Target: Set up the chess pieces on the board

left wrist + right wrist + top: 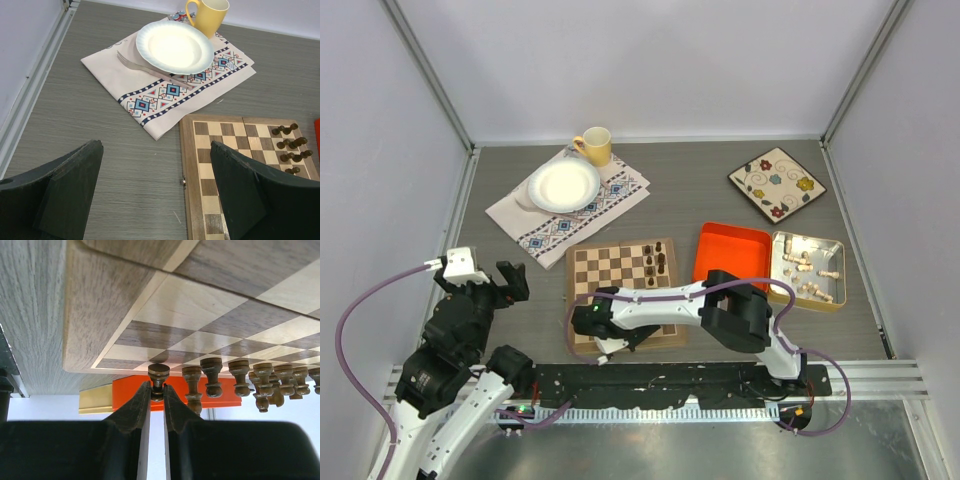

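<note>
The board (620, 265) lies at the table's middle, with several dark chess pieces (655, 260) grouped on its far right squares. My right gripper (635, 338) reaches left over the board's near part. In the right wrist view, which is upside down, it (157, 390) is shut on a dark pawn (159, 377) whose base is at the board (200, 305) surface, beside a row of dark pieces (240, 375). My left gripper (156, 150) hangs open and empty above bare table by the board's left edge (220, 150). Pale pieces (810, 270) lie in a tin.
An orange tray (732, 255) and the metal tin (832, 248) sit right of the board. A floral square plate (777, 183) is at the back right. At the back left, a patterned cloth (545, 225) carries a white plate (564, 185), a fork (145, 67) and a yellow mug (594, 145).
</note>
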`<state>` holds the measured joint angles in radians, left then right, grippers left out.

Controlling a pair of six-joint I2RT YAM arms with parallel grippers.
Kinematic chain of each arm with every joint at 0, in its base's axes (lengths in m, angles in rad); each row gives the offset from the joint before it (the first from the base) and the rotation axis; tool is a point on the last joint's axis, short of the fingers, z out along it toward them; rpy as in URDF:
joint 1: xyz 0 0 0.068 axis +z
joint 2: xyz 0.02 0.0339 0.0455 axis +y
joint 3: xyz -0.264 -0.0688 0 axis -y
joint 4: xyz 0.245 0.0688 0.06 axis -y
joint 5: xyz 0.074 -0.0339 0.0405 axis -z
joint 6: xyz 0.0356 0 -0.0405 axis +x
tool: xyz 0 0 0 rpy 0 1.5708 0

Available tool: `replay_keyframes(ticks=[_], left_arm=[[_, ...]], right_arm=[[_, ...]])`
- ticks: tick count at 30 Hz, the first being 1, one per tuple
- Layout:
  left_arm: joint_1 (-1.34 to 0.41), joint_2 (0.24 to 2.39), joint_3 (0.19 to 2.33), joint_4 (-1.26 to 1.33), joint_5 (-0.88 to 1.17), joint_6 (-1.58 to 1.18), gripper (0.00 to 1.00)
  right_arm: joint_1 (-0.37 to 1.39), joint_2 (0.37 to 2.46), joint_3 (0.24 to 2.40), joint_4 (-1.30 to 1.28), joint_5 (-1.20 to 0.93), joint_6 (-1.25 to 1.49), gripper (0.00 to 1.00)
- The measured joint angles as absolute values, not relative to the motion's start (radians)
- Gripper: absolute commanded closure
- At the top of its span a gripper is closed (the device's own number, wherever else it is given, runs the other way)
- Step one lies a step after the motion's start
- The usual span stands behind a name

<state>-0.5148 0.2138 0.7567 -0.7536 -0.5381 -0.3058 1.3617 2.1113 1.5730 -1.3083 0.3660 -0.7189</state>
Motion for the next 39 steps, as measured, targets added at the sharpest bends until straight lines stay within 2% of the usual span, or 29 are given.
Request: replay_keyframes(ticks=[10, 39], left_arm=[[-0.515, 0.214, 0.757, -0.754, -0.538, -0.306, 0.07], [-0.515, 0.214, 0.757, -0.754, -0.538, -0.306, 0.07]], right_arm=[[1.367, 2.122, 1.583, -1.318, 0.376, -0.719, 0.81], [1.379, 2.139, 1.628, -1.315, 0.372, -0.715, 0.73]])
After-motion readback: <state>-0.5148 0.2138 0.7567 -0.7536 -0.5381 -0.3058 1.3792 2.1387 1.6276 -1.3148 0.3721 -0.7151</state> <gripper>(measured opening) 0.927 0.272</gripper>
